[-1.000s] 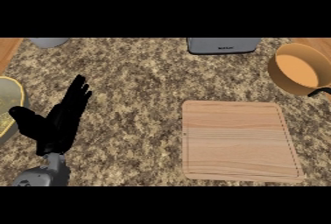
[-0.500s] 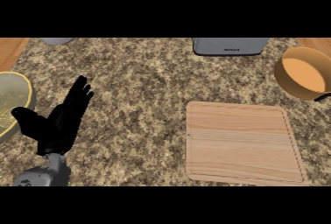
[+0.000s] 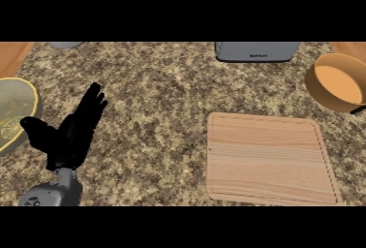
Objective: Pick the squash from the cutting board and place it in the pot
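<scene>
Orange pot (image 3: 337, 83) partly beyond right edge.

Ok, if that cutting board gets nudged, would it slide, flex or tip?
The board looks like a solid wooden slab, so probably stiff, not floppy. It lies flat on the counter, so a push would likely slide it rather than tip it. Its low edges may make lifting awkward.
</scene>
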### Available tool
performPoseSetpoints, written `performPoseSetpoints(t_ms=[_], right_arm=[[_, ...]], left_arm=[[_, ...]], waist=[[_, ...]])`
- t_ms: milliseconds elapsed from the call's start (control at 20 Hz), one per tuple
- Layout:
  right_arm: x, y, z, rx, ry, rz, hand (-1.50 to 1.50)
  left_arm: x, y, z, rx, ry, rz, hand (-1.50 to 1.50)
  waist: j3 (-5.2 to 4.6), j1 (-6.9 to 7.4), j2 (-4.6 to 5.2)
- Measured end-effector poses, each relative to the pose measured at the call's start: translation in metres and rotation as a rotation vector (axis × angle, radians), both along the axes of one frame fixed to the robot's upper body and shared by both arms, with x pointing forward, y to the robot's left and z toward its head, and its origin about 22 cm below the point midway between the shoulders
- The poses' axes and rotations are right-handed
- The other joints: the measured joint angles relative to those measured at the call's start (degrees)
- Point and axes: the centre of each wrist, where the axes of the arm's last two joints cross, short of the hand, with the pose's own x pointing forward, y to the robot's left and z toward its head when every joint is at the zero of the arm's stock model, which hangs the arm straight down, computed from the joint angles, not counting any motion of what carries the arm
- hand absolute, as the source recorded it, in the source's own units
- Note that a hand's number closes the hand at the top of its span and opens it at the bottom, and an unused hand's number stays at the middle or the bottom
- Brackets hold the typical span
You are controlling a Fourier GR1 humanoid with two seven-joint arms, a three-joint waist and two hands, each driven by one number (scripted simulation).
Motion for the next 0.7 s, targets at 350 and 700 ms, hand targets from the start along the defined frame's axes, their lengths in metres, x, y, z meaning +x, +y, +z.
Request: performPoseSetpoints(t_ms=[350,700], right_arm=[[0.038,0.031,0.028,0.062,-0.012,0.005,1.5],[0.08,0.048,0.024,0.095,0.041,-0.033,1.5]], left_arm=[[0.004,-0.003,0.002,-0.008,-0.001,-0.022,0.0],[-0.003,-0.008,-0.002,-0.004,-0.005,-0.028,0.0]], waist=[[-0.02,1.0,0.24],[0.01,1.52,0.4]])
